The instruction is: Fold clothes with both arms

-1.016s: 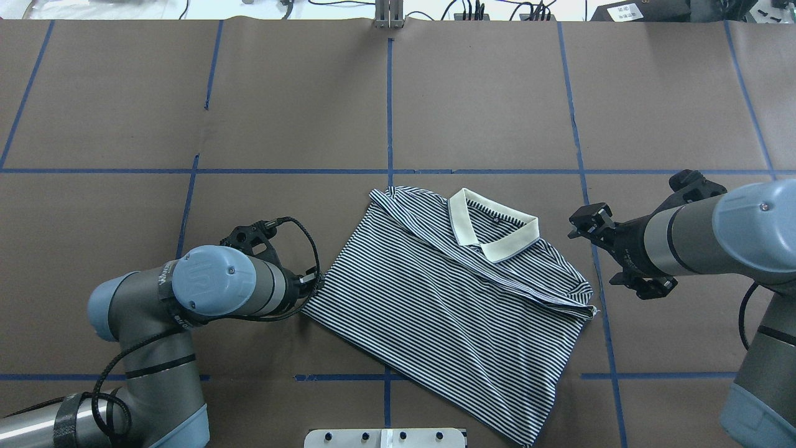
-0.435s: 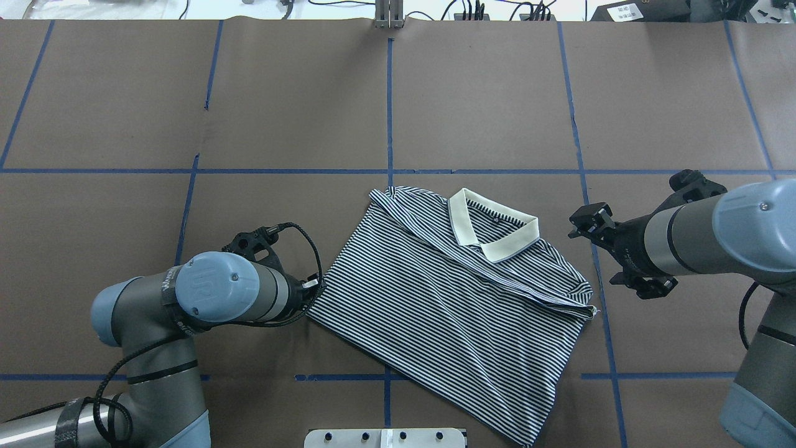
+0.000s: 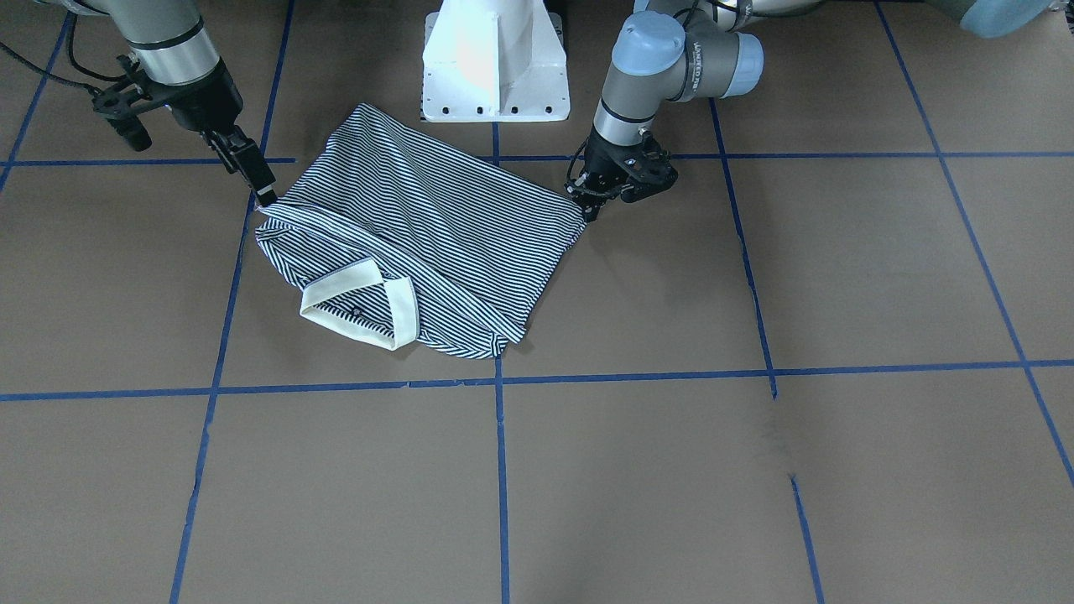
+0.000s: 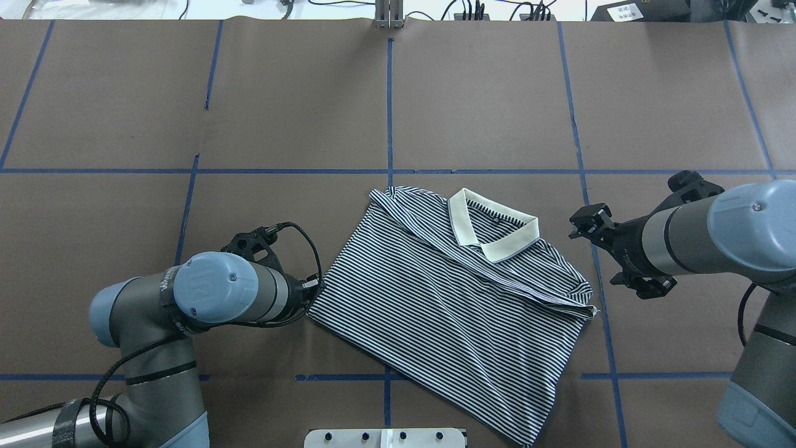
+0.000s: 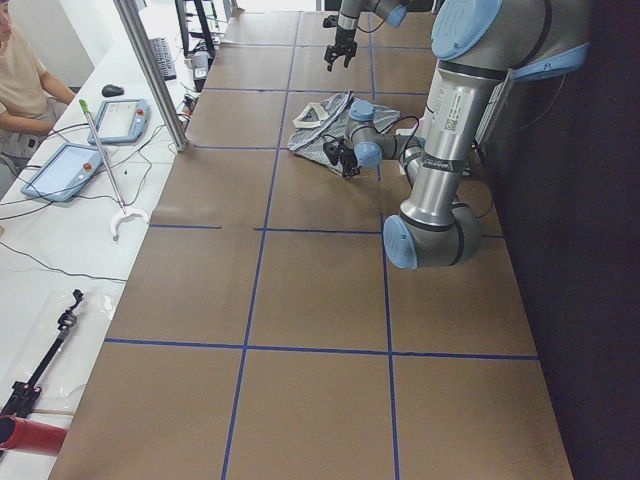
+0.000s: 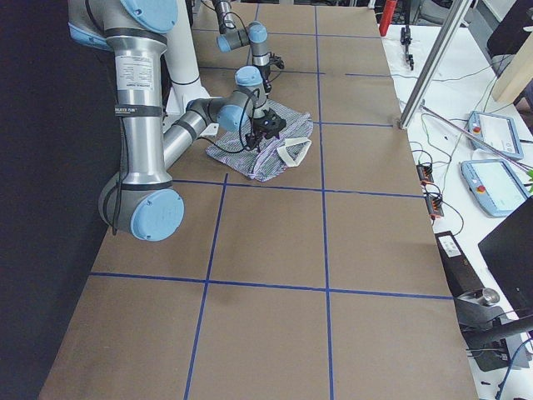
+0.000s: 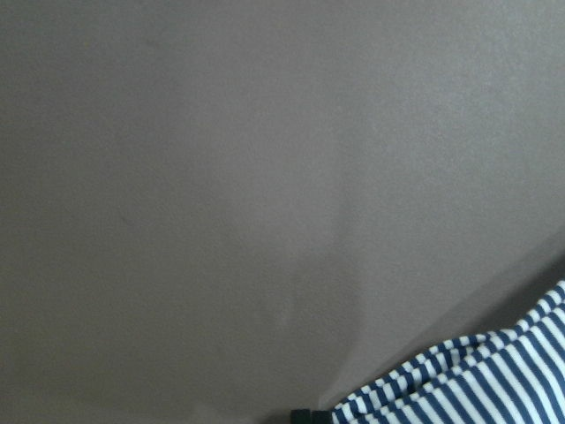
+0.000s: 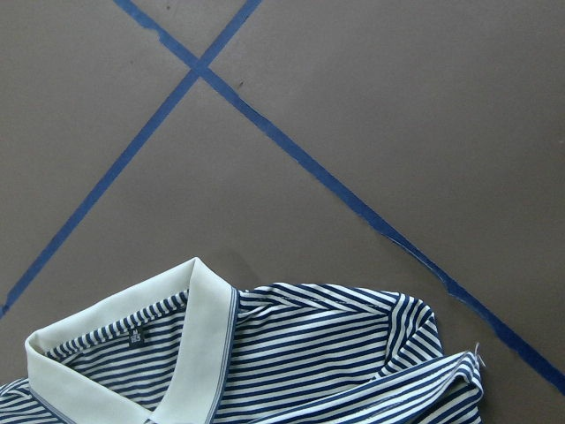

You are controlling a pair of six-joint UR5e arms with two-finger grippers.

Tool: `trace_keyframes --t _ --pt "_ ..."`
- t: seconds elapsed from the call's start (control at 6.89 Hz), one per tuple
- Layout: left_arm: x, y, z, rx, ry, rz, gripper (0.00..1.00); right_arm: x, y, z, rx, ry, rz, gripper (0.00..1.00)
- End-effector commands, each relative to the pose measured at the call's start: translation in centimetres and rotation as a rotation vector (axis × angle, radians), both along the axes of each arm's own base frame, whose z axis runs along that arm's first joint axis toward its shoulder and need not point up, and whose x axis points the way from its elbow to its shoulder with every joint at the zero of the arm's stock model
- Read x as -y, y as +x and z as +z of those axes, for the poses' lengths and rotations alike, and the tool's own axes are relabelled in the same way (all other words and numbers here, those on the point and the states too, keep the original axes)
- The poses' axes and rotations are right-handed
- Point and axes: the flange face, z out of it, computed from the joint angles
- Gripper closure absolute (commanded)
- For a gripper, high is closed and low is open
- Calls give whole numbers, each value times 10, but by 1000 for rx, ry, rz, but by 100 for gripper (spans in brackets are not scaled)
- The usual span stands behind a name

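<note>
striped polo between one low pincer and one raised

front-facing view: the polo shirt (image 3: 453, 226) lies partly folded on the tabletop (image 3: 671, 470), cream collar (image 3: 361, 310) toward the camera. the left pincer (image 3: 590, 208) is at one corner and the right pincer (image 3: 262, 191) at the opposite one; clenched or released cannot be told.
overhead: the left arm (image 4: 211, 295) mostly covers its fingers.
right wrist view: collar beside blue tape (image 8: 291, 150).

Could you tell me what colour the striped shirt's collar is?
Cream collar, clearest in right wrist view.
</note>
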Motion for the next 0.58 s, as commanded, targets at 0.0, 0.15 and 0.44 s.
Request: trace_keyframes --t 0.0,0.15,0.44 --pt "5 -8 -3 32 48 27 100 0 -1 -1 1 1 0 0" --pt "23 -16 1 57 113 47 100 2 -2 -6 10 6 1 0" --pt "72 -43 6 111 245 42 100 2 -3 -6 13 6 -3 0"
